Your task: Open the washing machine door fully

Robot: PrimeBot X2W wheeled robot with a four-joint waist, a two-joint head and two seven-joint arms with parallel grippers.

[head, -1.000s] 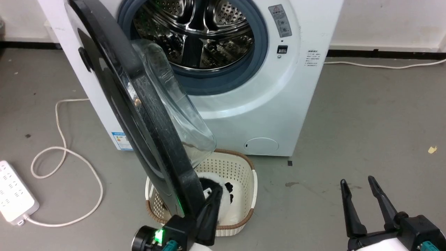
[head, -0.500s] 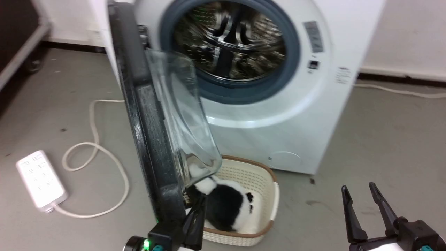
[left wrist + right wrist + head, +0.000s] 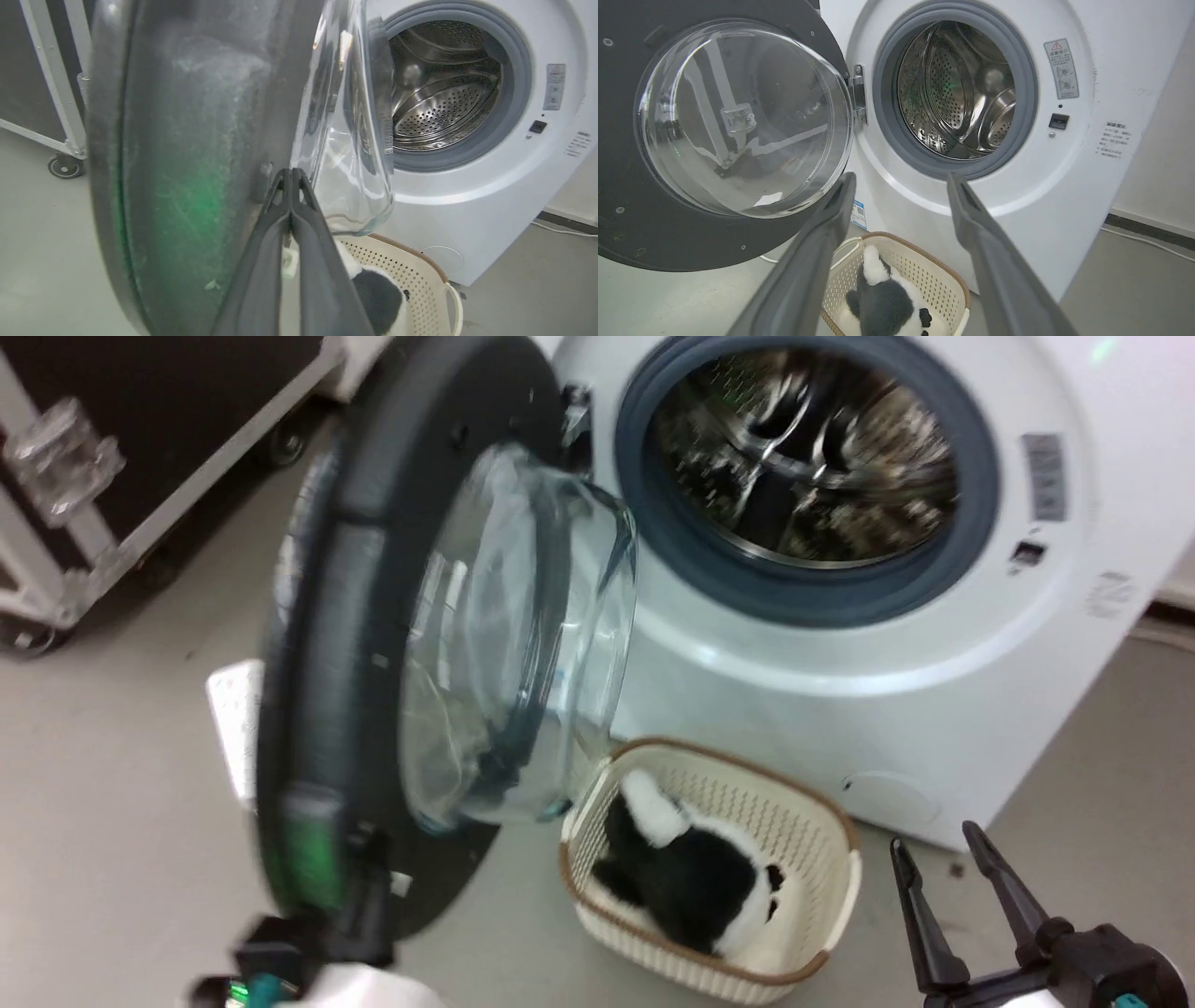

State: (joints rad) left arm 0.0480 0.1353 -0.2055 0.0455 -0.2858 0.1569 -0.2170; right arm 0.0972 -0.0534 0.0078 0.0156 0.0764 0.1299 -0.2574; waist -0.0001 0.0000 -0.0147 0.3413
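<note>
The door (image 3: 439,644) is hanging swung out on its hinge (image 3: 858,95), to the left of the drum (image 3: 803,457) opening, with its inner face and bulging glass bowl (image 3: 509,635) showing toward the head and right wrist views. Its lower edge is standing just beside the basket (image 3: 747,798), which is sitting on the floor (image 3: 112,821) in front of the washer (image 3: 840,728) with a black-and-white plush toy (image 3: 686,887) lying in it.

The left gripper (image 3: 290,173) is reaching up at the door's black inner ring, just beside the bowl, its fingers clenched together with nothing between them; whether the tips are touching the ring is hard to tell. A green glow is lying on the ring near it. In the head view this gripper is a blur at the door's bottom edge.

The right gripper (image 3: 934,835) is hovering low at the right, well apart from the door, its fingers released and spread, holding nothing.

A black wheeled case (image 3: 140,439) is standing at the far left
</note>
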